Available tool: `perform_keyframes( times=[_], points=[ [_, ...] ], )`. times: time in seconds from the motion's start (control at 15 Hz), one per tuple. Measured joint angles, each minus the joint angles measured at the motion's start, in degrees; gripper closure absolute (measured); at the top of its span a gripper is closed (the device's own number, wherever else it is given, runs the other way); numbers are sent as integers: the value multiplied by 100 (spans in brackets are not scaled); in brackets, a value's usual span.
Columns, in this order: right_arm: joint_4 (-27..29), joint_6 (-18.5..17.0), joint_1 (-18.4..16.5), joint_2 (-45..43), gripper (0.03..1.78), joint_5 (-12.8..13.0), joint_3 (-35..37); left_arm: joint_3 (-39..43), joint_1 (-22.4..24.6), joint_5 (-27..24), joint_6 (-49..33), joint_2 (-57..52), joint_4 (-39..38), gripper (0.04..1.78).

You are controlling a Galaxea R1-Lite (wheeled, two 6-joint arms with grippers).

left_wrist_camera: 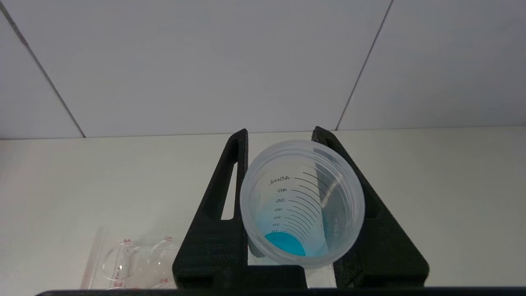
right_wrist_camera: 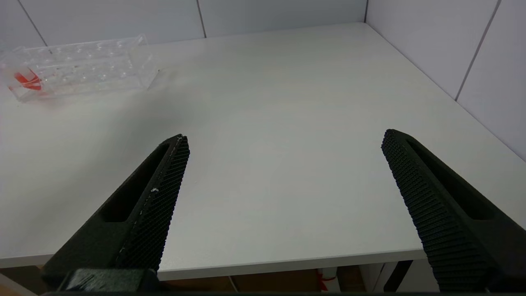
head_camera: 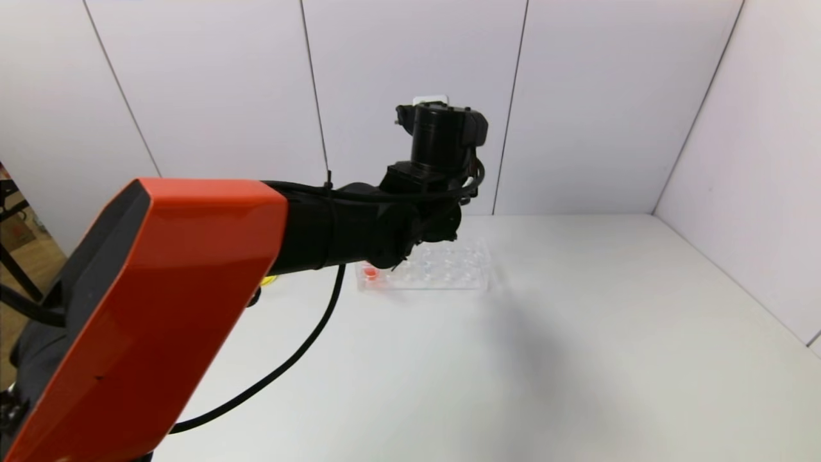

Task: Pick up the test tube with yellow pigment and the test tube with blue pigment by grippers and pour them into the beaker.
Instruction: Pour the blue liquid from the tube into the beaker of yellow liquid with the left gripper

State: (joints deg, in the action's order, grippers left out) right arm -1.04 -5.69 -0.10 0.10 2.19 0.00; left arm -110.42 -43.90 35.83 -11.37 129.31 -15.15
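My left gripper (left_wrist_camera: pixel 282 130) is shut on a translucent graduated cup (left_wrist_camera: pixel 302 201), with one finger on each side of it. The cup is tilted with its mouth toward the wrist camera. A little bright blue liquid (left_wrist_camera: pixel 285 243) lies at its bottom. In the head view my raised left arm (head_camera: pixel 359 224) hides the gripper and the cup. No slim blue tube, yellow tube or glass beaker is in view. A small yellow bit (head_camera: pixel 268 280) shows under the left arm; I cannot tell what it is. My right gripper (right_wrist_camera: pixel 285 135) is open and empty, low over the table's front edge.
A clear plastic tube rack (head_camera: pixel 442 266) stands mid-table near the back wall, with a red-liquid tube (head_camera: pixel 370 273) at its left end. Both show in the right wrist view: the rack (right_wrist_camera: pixel 86 65) and the tube (right_wrist_camera: pixel 24 80). White walls close the back and right.
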Motion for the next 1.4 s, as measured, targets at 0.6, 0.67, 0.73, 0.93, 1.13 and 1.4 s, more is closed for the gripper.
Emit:
perform_keyframes(
  times=[0.6, 0.67, 0.73, 0.93, 1.13, 1.4],
  points=[
    [0, 2, 0, 0, 10, -2, 0, 1801, 1708, -240, -72, -1519, -201, 127],
    [0, 0, 0, 0, 10, 0, 0, 2043, 1898, -356, -74, -1665, -295, 127],
    [2, 2, 0, 0, 10, 0, 0, 2286, 2099, -468, -74, -1803, -413, 127],
    [0, 0, 0, 0, 10, -2, 0, 2883, 2764, -800, -72, -2165, -653, 127],
    [0, 0, 0, 0, 10, 0, 0, 3176, 3316, -1073, -63, -2391, -673, 127],
    [2, 0, 0, 0, 10, 0, 0, 3316, 3847, -1351, 0, -2522, -664, 127]
  ],
)
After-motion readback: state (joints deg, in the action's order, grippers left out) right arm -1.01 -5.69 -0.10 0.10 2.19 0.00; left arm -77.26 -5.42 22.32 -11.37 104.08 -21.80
